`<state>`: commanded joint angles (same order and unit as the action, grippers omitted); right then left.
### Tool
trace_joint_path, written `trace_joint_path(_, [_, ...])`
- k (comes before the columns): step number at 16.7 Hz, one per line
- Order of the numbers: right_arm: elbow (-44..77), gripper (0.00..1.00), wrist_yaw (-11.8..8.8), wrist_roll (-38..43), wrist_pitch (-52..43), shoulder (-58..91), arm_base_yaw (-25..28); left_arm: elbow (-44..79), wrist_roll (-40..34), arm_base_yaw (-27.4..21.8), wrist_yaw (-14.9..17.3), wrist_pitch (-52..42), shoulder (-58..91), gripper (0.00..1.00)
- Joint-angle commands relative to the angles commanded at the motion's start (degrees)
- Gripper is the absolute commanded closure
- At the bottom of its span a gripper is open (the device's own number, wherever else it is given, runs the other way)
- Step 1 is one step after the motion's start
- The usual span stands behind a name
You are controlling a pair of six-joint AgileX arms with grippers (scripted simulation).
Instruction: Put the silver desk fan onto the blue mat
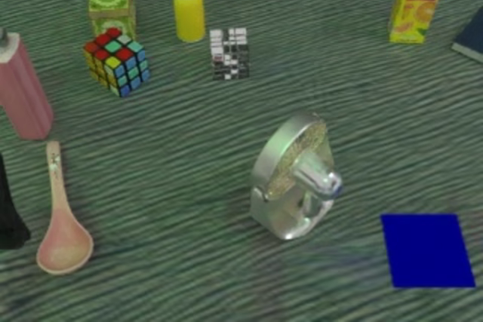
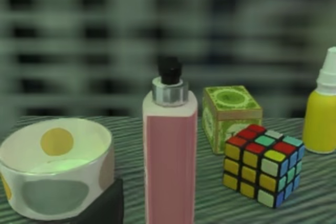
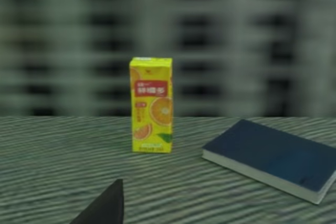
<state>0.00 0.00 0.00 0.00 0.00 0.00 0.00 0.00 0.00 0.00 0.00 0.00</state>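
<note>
Little of the robot shows. A matte black claw [image 3: 102,205] tip appears in the right wrist view as a plain pointed wedge. The left arm [image 1: 9,213] is a black, unmarked shape at the top view's left edge.

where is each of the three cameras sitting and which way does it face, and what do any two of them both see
Top view: above the table, looking down on the silver desk fan and blue mat; a dark shape at the left edge may be an arm.
Left wrist view: low over the table's left side, facing the pink bottle and colour cube; a dark gripper tip shows below.
Right wrist view: low on the right, facing the juice carton and dark blue book; a dark tip shows below.
Both wrist views' objects also appear in the top view.
</note>
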Motion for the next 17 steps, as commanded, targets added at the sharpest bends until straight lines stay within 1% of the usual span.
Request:
trace_joint_path(4, [1.0, 0.0, 0.0, 0.4, -1.1, 1.3, 0.5, 0.0, 0.0, 0.0, 0.0, 0.0, 0.0, 0.0])
trace_joint_path(8, [7.8, 0.0, 0.3, 3.6, -7.7, 9.7, 3.1, 0.0, 0.0, 0.0, 0.0, 0.0, 0.0, 0.0])
trace_joint_path(12, [20.4, 0.0, 1.2, 10.2, -18.6, 24.1, 7.2, 0.0, 0.0, 0.0, 0.0, 0.0, 0.0, 0.0])
trace_joint_path(17, [42.9, 0.0, 2.2, 22.7, -35.4, 47.5, 13.7, 0.0, 0.0, 0.0, 0.0, 0.0, 0.0, 0.0])
